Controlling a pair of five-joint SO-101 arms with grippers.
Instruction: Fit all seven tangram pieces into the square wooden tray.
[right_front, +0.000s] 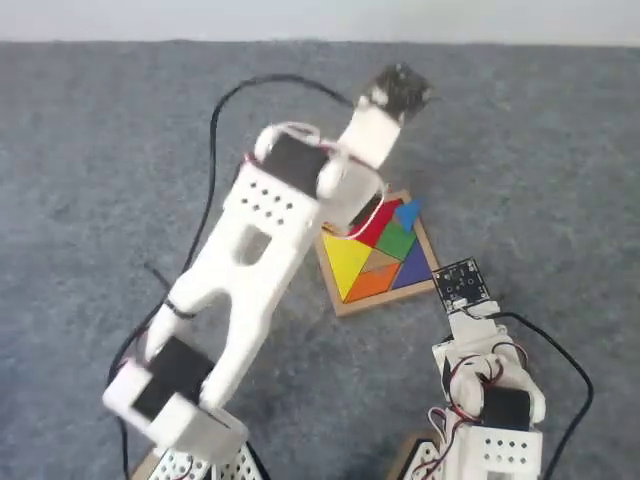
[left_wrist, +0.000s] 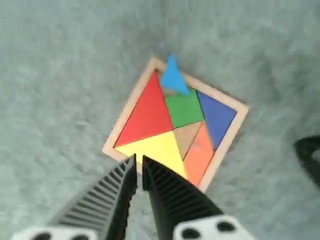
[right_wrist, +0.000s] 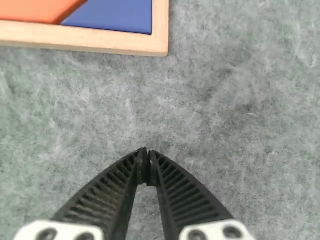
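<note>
1 light-blue triangle lies unseated across the far corner of the wooden tray, tip pointing outward over the rim. Left gripper hangs above the tray, fingers slightly apart. Right gripper, closed, points down at carpet beside the tray's corner.

high view looks down; left wrist view faces the tray; right, closer, faces the carpet beside it.
</note>
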